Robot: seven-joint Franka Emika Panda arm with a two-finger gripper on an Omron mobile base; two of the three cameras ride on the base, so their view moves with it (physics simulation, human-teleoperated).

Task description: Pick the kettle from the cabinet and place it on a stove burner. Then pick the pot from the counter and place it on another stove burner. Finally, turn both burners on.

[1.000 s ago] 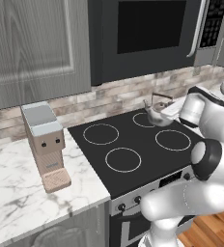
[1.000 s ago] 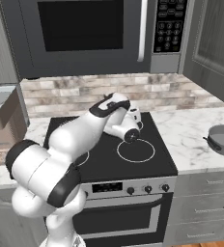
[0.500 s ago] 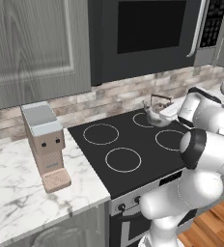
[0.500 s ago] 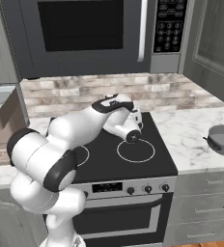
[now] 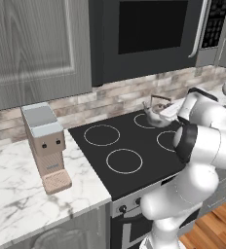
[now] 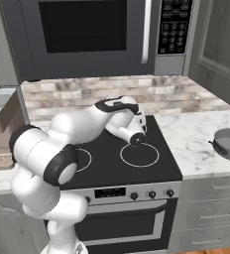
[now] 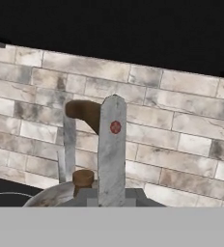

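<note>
Your claw [image 7: 111, 159] is clamped on the kettle [image 5: 156, 115] handle at the cooktop's [image 5: 129, 146] back edge — let go tilted and it tips off its ring.

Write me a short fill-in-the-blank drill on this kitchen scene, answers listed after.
1. The kettle sits at the back of the black ____.
2. The gripper is shut on the kettle's brown ____.
3. The pot waits on the counter to the ____ of the cooktop in the right base view.
4. Above the cooktop hangs a ____.

Answers: cooktop; handle; right; microwave
</note>
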